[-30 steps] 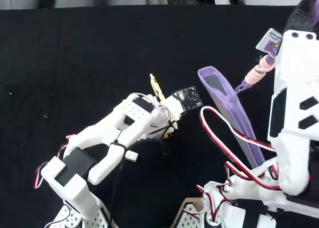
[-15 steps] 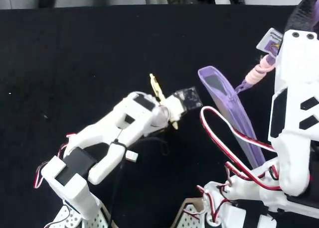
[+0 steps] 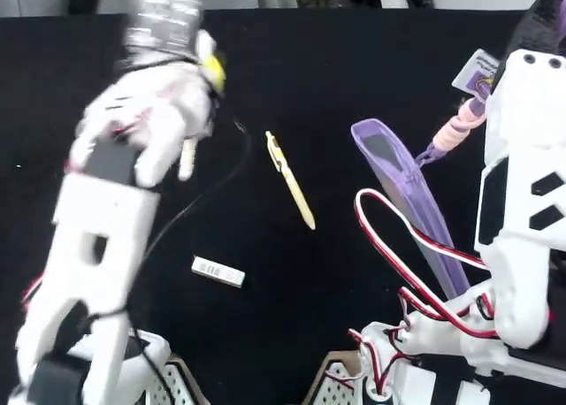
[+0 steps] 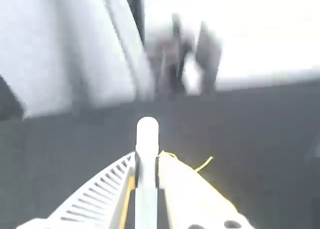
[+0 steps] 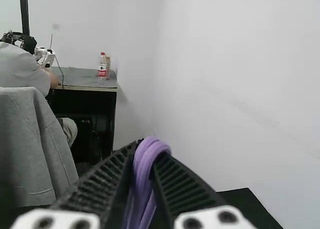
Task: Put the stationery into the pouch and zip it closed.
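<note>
Right fingers (image 5: 176, 185) clamp pouch (image 5: 146, 161); left fingers (image 4: 102, 191) seemingly grip white stick (image 4: 147, 139).

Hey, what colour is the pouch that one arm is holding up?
The soft fabric pouch is purple, clearest in the high view.

The left arm (image 3: 97, 237) reaches out long, elbow nearly straight, with the left gripper (image 4: 147, 139) at its far end. The right arm (image 3: 522, 202) stands folded upright; the right gripper (image 5: 145, 161) has its ribbed jaws clamped, the pouch (image 3: 407, 193) pinched between them
</note>
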Robot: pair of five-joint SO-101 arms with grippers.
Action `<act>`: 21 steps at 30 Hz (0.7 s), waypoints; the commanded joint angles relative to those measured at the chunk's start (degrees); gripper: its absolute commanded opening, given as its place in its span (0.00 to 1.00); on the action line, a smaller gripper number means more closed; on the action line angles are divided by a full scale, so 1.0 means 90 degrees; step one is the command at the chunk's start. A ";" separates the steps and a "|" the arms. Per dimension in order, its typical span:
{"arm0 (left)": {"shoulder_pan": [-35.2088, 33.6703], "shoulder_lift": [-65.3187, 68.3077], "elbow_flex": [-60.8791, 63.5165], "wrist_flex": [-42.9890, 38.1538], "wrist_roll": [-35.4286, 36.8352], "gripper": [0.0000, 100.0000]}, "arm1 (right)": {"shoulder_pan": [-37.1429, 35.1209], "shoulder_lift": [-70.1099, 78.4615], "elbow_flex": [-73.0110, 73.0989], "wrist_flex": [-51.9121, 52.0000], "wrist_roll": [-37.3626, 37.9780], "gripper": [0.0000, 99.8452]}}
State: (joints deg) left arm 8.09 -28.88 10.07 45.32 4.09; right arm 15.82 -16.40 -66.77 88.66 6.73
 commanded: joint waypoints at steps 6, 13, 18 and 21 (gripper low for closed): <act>0.0825 -0.2403 0.2349 -0.3077 0.3165 0.03 | -0.0547 -0.0122 -0.0190 0.0137 -0.0039 0.01; 0.2222 -0.3233 0.3531 -0.4728 0.3761 0.03 | -0.0547 -0.0132 -0.0239 0.0225 -0.0029 0.01; 0.2349 -0.2579 0.3775 -0.5665 0.3868 0.03 | -0.0537 -0.0220 -0.0288 0.0342 0.0322 0.01; 0.2349 -0.1797 0.3639 -0.6027 0.3878 0.03 | -0.0537 -0.0435 -0.0298 0.0420 0.0352 0.01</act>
State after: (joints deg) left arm 28.48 -51.74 44.53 -4.09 38.20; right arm 11.60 -17.36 -67.47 91.91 8.92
